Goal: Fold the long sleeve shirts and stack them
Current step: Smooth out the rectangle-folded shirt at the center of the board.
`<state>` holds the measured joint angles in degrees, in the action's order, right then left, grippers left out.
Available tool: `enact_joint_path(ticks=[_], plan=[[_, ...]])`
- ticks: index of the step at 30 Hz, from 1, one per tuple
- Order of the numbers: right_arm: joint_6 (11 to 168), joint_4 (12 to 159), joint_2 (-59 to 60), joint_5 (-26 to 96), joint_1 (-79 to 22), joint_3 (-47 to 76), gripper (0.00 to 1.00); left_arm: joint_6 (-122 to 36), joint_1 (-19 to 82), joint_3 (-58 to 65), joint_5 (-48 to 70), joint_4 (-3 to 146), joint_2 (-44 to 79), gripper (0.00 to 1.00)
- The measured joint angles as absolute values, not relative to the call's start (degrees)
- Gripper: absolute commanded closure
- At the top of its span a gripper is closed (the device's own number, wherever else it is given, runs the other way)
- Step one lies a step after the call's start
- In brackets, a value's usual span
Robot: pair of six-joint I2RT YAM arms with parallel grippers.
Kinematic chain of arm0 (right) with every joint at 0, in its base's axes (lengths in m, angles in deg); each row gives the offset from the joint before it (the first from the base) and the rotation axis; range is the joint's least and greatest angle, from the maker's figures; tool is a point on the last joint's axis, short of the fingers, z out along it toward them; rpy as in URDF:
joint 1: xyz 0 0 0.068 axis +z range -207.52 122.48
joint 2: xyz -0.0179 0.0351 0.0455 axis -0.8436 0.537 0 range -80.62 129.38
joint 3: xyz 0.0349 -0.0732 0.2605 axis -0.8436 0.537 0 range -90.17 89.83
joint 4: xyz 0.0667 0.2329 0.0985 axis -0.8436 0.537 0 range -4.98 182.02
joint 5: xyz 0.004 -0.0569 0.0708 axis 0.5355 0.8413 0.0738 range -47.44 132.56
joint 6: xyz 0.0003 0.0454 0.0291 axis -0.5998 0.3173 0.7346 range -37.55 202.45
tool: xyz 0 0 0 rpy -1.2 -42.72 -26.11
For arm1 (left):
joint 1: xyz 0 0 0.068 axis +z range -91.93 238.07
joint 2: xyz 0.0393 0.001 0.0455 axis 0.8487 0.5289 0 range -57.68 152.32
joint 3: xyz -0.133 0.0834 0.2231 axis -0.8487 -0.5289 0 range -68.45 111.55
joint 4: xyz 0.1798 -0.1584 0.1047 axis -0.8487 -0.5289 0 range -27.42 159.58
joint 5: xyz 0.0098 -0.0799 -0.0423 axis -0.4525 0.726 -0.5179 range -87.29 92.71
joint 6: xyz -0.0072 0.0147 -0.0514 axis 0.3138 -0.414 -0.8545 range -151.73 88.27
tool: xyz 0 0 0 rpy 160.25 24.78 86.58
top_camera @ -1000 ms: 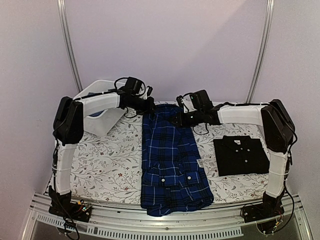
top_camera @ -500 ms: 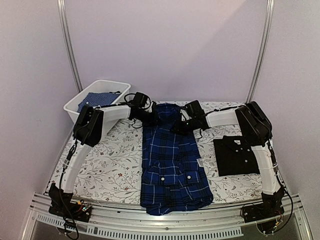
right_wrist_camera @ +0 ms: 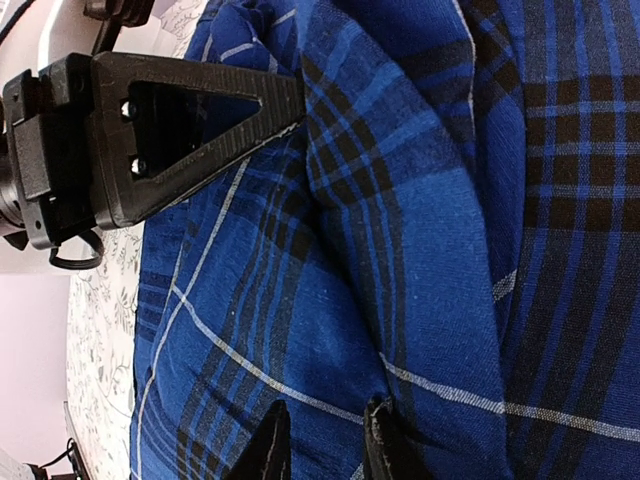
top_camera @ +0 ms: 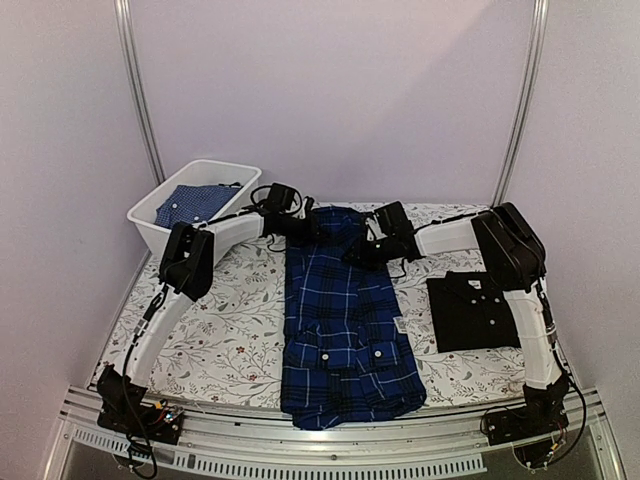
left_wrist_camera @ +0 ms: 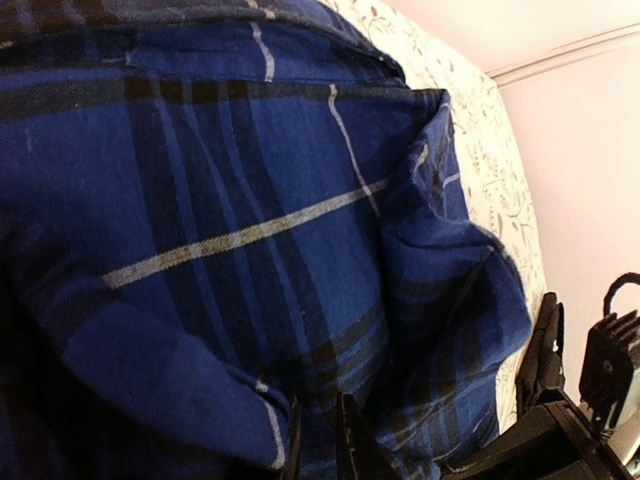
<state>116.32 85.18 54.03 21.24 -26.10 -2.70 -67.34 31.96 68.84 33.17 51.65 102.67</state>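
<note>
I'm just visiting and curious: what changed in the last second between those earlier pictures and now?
The left arm and right arm lowered their raised elbows and stretched out flat, left tool and right tool staying at the far end of the navy-and-blue plaid cloth shirt. That uncovered the white plastic bin. The plaid shirt and the folded black cloth shirt stayed put.

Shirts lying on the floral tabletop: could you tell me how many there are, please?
2. A navy-and-blue plaid cloth shirt lies lengthwise in the middle; a plain black folded shirt sits to its right. Blue fabric in the white plastic bin may be another.
</note>
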Motion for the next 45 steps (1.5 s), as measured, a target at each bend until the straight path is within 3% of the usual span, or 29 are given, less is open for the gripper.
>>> enact_joint_path(ticks=[8, 19, 29, 37, 45], plan=[[114.8, 84.0, 53.2, 19.4, -26.8, -3.1, 0.72, -69.3, 32.7, 70.4, 37.4, 55.5, 104.7, 0.86], [114.6, 80.2, 64.3, 7.7, -32.3, -25.7, 0.82, -67.3, 34.0, 67.2, 35.2, 56.0, 96.4, 0.83], [120.1, 80.0, 73.2, 6.2, -33.7, -29.1, 0.80, -64.2, 34.1, 47.5, 34.8, 59.6, 76.2, 0.84], [125.5, 80.5, 73.4, 9.5, -36.9, -29.6, 0.79, -62.8, 32.5, 29.5, 33.5, 58.5, 74.2, 0.83], [129.7, 80.7, 74.8, 9.2, -39.9, -31.9, 0.75, -62.6, 32.0, 22.6, 33.5, 58.1, 72.1, 0.82]])
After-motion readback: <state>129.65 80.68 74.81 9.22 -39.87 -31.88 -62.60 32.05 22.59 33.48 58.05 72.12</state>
